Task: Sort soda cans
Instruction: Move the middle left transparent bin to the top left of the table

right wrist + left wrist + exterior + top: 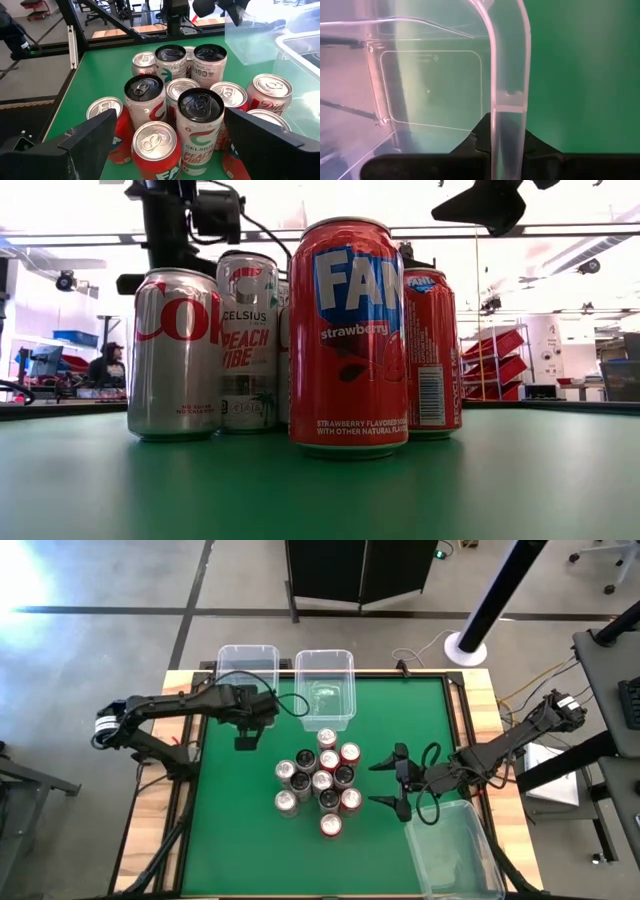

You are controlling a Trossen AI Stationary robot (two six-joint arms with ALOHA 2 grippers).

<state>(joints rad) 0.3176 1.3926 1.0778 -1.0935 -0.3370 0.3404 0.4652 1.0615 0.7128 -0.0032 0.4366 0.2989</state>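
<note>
Several soda cans (322,780) stand upright in a tight cluster mid-table, red, silver-white and black. From table height, a red Fanta can (348,335) is nearest, with a silver Coke can (175,355) and a white Celsius can (248,340) beside it. My right gripper (390,782) hangs open just right of the cluster, and its fingers (85,145) frame the cans without touching them. My left gripper (260,708) is at the far left, shut on a clear plastic bin (247,665). My left gripper holds the clear bin by the rim of its wall (508,107), near a rounded corner. One finger (480,140) is on the bin's inner side and the other is on the outer side. Whether the bin rests on the table or is lifted does not show.
A second clear bin (325,685) stands at the far edge, just right of the held one. A third clear bin (455,845) lies at the near right corner, close in front of my right gripper. Green mat lies bare left of the cans and along the near edge.
</note>
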